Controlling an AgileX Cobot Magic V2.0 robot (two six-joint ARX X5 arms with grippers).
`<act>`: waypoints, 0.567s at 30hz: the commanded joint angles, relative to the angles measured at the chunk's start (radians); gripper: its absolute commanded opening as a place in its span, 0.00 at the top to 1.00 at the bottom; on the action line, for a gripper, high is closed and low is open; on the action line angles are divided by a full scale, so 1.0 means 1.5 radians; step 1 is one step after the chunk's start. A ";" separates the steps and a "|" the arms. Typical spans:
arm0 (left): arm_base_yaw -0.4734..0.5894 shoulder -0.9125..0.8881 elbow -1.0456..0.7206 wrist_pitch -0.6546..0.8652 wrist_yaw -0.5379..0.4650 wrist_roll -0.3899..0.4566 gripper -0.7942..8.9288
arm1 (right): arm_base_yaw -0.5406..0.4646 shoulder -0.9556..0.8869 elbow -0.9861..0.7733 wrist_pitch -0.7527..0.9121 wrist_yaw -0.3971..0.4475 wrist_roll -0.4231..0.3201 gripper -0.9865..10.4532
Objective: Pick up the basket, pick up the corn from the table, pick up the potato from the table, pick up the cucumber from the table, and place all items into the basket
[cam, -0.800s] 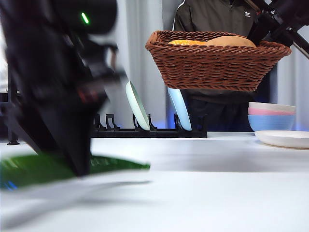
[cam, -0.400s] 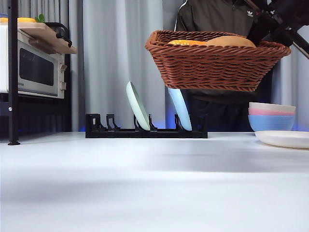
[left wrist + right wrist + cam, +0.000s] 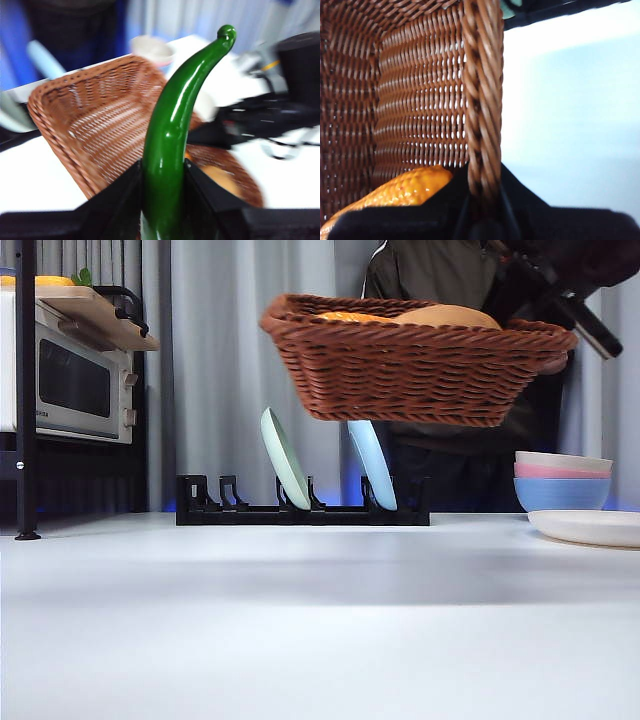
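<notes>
Above the worktop [image 3: 320, 640], right tool [image 3: 482, 220] clamps the basket [image 3: 410, 365] rim; left tool [image 3: 162, 220] grips the cucumber [image 3: 172, 135] over it.

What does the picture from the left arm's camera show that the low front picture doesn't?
Only the left arm's camera shows the cucumber, clamped upright in the left pincer above the basket. Only the front picture shows the microwave, with the basket hanging clear of the table. Both show the basket and the potato inside it.
</notes>
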 commanded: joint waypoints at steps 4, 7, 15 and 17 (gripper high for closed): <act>0.002 0.132 0.060 -0.002 -0.063 0.065 0.93 | 0.034 -0.006 0.009 0.011 -0.003 0.004 0.93; 0.002 0.189 0.085 -0.003 -0.078 0.076 0.93 | 0.046 -0.006 0.009 -0.003 -0.003 0.004 0.93; 0.006 0.251 0.101 -0.053 -0.143 0.082 0.92 | 0.055 -0.006 0.009 -0.026 -0.003 0.004 0.93; 0.010 0.252 0.101 -0.067 -0.142 0.082 0.91 | 0.055 -0.006 0.009 -0.026 -0.003 0.004 0.93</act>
